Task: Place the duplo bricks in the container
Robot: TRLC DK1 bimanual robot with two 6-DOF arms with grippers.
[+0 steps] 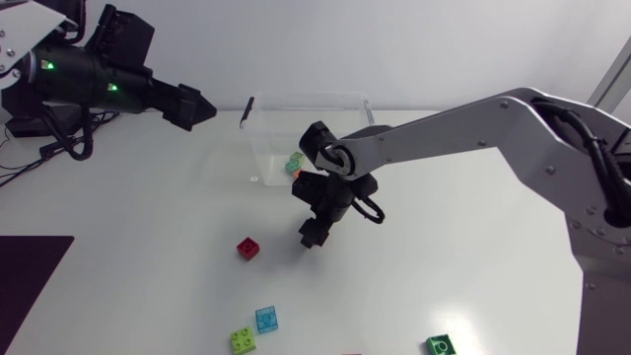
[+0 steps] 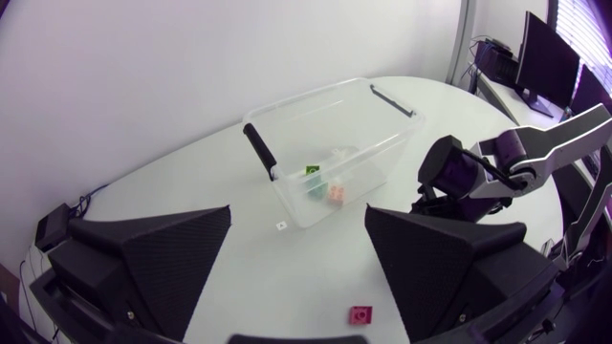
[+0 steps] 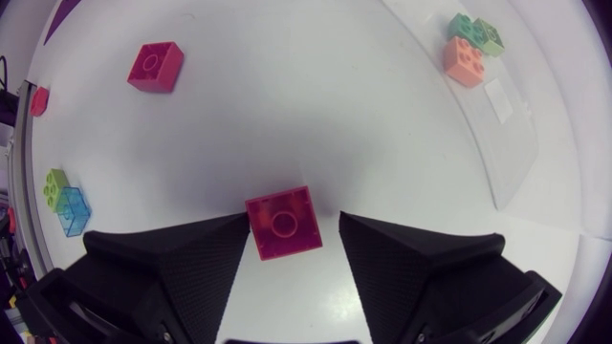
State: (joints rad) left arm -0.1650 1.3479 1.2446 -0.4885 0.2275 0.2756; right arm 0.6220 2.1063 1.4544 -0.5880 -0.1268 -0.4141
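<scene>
A translucent pink brick lies on the table between the fingers of my right gripper. That gripper is open: one finger is at the brick's side and a gap shows at the other. From above, the right gripper points down just in front of the clear container and hides that brick. The container holds green, mint and orange bricks. A red brick lies to the gripper's left. My left gripper hangs open at the far left, above the table.
Near the front edge lie a blue brick, a lime brick and a green brick. A dark mat covers the front left corner. Black handles clip the container's ends.
</scene>
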